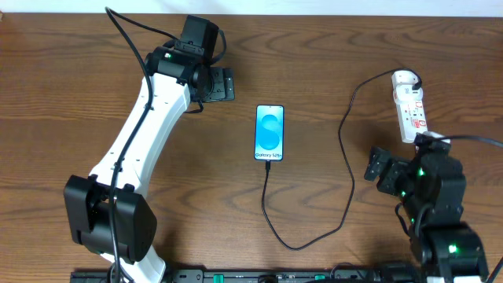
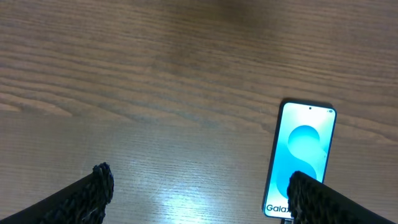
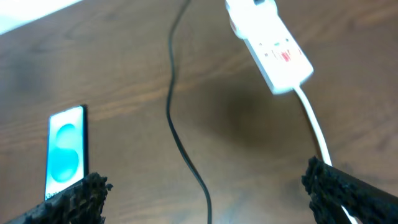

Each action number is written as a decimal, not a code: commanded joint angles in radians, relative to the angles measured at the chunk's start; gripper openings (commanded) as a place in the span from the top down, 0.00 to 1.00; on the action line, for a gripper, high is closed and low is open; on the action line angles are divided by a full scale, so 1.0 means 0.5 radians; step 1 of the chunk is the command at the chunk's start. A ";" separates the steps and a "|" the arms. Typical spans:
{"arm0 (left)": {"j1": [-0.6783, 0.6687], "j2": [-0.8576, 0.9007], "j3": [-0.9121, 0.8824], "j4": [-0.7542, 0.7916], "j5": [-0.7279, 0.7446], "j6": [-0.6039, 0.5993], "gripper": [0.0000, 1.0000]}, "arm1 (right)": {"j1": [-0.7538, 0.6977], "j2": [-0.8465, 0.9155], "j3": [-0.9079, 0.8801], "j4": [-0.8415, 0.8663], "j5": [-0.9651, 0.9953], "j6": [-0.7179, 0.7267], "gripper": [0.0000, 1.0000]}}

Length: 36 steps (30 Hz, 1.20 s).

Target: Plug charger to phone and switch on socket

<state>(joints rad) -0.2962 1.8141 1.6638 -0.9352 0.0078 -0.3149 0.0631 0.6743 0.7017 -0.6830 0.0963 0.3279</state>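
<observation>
Looks like the charger [image 1: 346, 157] is already in the phone [image 1: 269, 132], mid-tabletop, so only the switch is left. Left gripper [image 1: 228, 83] and right gripper [image 1: 371, 167] both gape open, empty. Right one should poke the red switch on the socket [image 1: 409, 106], near the far right corner.

Open table [image 1: 330, 47] around phone [image 1: 269, 132] (charger [image 3: 169, 93] loop nearby)

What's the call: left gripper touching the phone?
Apart. Overhead shows bare table between the left gripper and the phone.
</observation>
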 commanded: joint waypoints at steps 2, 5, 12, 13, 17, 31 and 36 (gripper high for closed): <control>-0.003 0.011 -0.008 -0.005 -0.033 -0.010 0.09 | 0.011 -0.215 -0.271 0.272 -0.093 -0.271 0.01; -0.003 0.011 -0.008 -0.005 -0.033 -0.009 0.09 | 0.012 -0.403 -0.528 0.559 -0.105 -0.285 0.01; -0.003 0.011 -0.008 -0.005 -0.033 -0.009 0.09 | 0.011 -0.808 -0.941 0.867 -0.146 -0.347 0.01; -0.003 0.011 -0.008 -0.005 -0.033 -0.010 0.09 | 0.011 -0.865 -0.999 0.918 -0.146 -0.349 0.01; -0.003 0.011 -0.008 -0.005 -0.033 -0.009 0.09 | 0.012 -1.077 -1.228 1.109 -0.146 -0.354 0.01; -0.003 0.011 -0.008 -0.005 -0.033 -0.009 0.09 | 0.014 -1.332 -1.392 1.244 -0.175 -0.557 0.01; -0.003 0.011 -0.008 -0.005 -0.033 -0.010 0.09 | 0.035 -1.339 -1.392 1.315 -0.175 -0.604 0.01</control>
<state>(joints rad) -0.2966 1.8141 1.6638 -0.9352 0.0078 -0.3149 0.0650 0.0162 0.0097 -0.0452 0.0147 0.0650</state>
